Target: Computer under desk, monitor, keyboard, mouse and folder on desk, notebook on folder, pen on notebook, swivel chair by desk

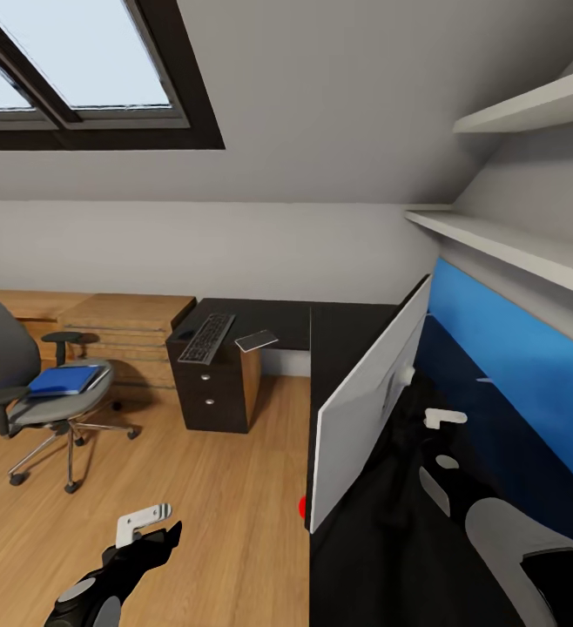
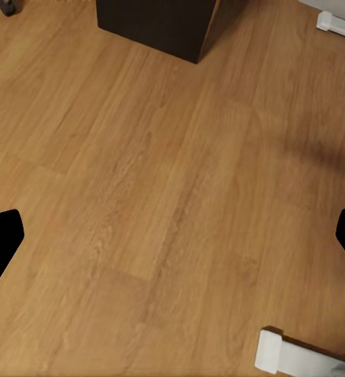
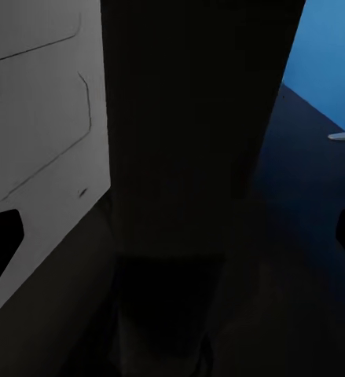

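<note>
The monitor (image 1: 365, 409) stands on the black desk (image 1: 347, 326) with its light grey back (image 3: 38, 118) toward me. My right gripper (image 1: 436, 433) hovers open just behind it, over the desktop (image 3: 298, 204). The silver keyboard (image 1: 206, 338) and the thin grey notebook (image 1: 256, 340) lie on the desk's far wing above the drawer unit (image 1: 210, 392). At the left, the swivel chair (image 1: 3, 348) carries the blue folder (image 1: 63, 380) on its seat. My left gripper (image 1: 151, 527) hangs open and empty over the wood floor (image 2: 156, 196). The computer and pen are out of view.
Low light-wood cabinets (image 1: 121, 326) line the wall behind the chair. A blue panel (image 1: 513, 366) backs the desk under two white shelves (image 1: 513, 248). The drawer unit's base (image 2: 160, 23) and a white foot (image 2: 286, 353) stand on the floor near my left gripper.
</note>
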Robot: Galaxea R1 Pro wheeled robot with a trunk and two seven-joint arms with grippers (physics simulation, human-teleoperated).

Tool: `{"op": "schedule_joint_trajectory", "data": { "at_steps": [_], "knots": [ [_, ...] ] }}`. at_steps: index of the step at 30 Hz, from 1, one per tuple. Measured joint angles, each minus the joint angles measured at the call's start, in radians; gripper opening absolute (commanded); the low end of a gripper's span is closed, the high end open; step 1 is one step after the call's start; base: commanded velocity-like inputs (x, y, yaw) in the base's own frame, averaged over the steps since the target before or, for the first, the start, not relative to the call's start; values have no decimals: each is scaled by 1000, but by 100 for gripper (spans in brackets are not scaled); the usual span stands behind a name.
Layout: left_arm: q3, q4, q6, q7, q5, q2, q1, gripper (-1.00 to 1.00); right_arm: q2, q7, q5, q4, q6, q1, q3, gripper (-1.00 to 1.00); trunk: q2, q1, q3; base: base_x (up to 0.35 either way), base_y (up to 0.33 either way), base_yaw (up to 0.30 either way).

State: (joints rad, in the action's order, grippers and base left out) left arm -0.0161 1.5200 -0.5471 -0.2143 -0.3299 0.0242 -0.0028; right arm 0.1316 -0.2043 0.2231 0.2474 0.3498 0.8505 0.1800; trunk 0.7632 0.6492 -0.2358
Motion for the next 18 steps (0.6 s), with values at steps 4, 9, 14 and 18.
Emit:
{"op": "schedule_joint_trajectory", "data": {
  "at_steps": [4, 9, 14, 18],
  "knots": [
    [-1, 0, 0, 0, 0, 0, 0, 100, 0, 0, 0, 0, 0, 0, 0, 100, 0, 0, 0, 148, -1, 0],
    [-2, 0, 0, -1, 0, 0, 0, 100, 0, 0, 0, 0, 0, 0, 0, 100, 0, 0, 0, 43, 0, 0],
    [-2, 0, 0, -1, 0, 0, 0, 100, 0, 0, 0, 0, 0, 0, 0, 100, 0, 0, 0, 7, 0, 0],
    [-1, 0, 0, 0, 0, 0, 0, 100, 1, 0, 0, 0, -1, 0, 0, 100, 0, 0, 0, 0, 0, 0]
  ]
}}
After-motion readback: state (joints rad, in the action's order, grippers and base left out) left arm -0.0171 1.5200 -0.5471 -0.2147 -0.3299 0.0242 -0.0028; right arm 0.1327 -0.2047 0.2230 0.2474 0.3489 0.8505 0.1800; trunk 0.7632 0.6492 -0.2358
